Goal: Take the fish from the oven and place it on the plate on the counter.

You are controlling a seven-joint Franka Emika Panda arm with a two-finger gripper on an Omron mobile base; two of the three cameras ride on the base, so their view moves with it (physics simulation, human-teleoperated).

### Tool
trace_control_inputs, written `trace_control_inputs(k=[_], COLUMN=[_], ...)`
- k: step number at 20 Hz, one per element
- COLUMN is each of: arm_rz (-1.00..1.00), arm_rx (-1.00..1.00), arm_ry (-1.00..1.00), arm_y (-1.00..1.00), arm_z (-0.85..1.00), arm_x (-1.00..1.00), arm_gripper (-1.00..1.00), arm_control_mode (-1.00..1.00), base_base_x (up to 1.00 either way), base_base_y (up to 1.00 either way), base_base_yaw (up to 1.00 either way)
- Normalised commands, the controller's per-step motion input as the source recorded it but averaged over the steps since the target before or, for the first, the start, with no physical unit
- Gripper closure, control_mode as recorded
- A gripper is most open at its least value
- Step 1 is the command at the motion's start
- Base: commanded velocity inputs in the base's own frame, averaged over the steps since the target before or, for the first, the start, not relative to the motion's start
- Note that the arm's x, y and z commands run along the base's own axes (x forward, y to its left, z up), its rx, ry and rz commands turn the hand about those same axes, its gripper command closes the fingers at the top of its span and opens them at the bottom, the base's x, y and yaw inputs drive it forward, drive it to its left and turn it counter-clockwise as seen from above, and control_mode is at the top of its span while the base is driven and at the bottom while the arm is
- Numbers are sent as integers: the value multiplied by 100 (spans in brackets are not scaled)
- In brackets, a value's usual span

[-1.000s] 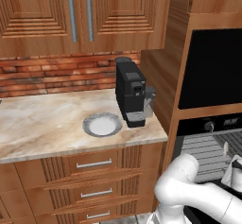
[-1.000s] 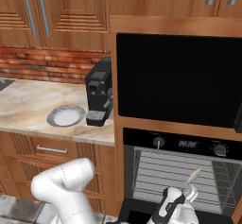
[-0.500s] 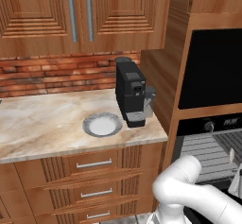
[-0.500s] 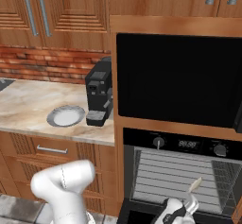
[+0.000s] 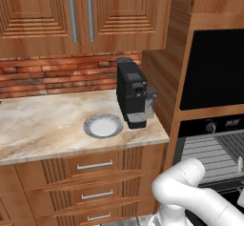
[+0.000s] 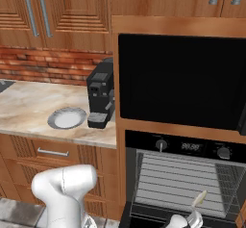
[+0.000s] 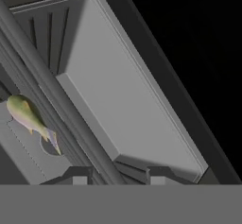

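Jaws of the white arm's two-finger claw stand wide apart, low in front of the built-in black oven with its knobbed control strip. In the right base view the small slender grey-tan fish sticks up tilted from the claw's tip, touching it, against the grey wire rack. In the hand view the fish lies to the left, tail pointing toward the left of the 2 dark finger tips; the contact itself cannot be made out there.

The round shallow grey-rimmed plate with a white centre sits on the beige marbled stone counter - just beside the black coffee machine, well apart from the fish.
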Motion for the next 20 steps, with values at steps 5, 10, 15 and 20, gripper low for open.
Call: trace_control_inputs(k=[5,10,15,20], arm_rz=[0,0,0,0], arm_rx=[0,0,0,0], arm_ry=[0,0,0,0], arm_y=[0,0,0,0], arm_z=[0,0,0,2], arm_x=[-25,-19,-20,-2], arm_gripper=[100,100,100,-100], arm_control_mode=[-100,-100,-100,-100], base_base_x=[0,0,0,0], base_base_y=[0,0,0,0], base_base_yaw=[0,0,0,0])
